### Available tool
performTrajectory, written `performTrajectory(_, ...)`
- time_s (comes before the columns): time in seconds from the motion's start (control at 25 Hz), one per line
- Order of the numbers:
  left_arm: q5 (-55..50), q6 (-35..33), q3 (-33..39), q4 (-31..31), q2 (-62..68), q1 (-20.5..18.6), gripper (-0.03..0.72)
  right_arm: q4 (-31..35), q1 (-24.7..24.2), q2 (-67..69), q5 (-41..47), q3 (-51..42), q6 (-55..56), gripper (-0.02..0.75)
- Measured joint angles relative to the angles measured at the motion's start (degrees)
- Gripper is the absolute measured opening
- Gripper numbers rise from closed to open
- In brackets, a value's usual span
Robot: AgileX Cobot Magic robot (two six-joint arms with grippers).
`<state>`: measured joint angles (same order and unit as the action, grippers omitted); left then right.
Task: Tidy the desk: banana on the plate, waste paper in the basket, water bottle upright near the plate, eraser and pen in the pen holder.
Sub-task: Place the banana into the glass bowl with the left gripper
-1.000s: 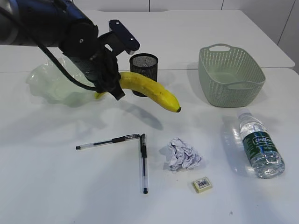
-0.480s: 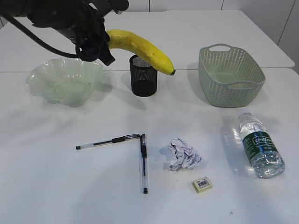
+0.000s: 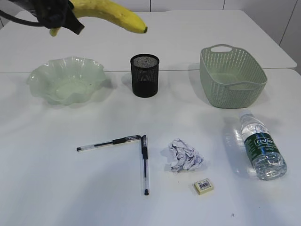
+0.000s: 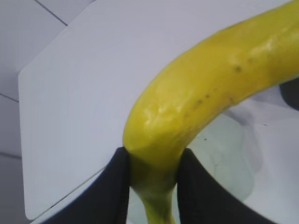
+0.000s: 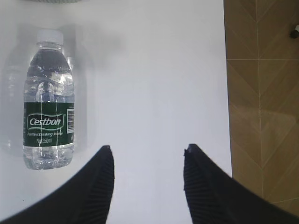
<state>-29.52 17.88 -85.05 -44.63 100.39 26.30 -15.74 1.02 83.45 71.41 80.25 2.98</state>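
Up high, left hand (image 4: 152,175) pinching banana (image 3: 109,12) stem end (above plate (image 3: 66,84)); right hand (image 5: 148,158) spread.

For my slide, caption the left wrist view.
Left gripper holds the banana by its stem end above the plate.

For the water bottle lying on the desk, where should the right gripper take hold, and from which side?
Grip the water bottle across its labelled middle, coming straight down: it lies flat on the desk, round sides exposed, nothing beside it. The right gripper is open.
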Motion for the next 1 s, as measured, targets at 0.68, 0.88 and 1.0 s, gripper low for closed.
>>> performTrajectory(0.68, 4.9, 18.9, 0.0, 0.1, -0.8, -11.8, 0.17, 0.1, 0.0, 0.0, 0.0, 0.0, 0.0, 0.368)
performTrajectory(0.88, 6.7, 21.0, 0.0, 0.1, 0.0, -12.5, 0.169, 0.1, 0.0, 0.0, 0.0, 0.0, 0.0, 0.368)
performTrajectory(1.0, 7.1, 22.3, 0.0, 0.1, 1.6, -13.4, 0.169, 0.1, 0.0, 0.0, 0.0, 0.0, 0.0, 0.368)
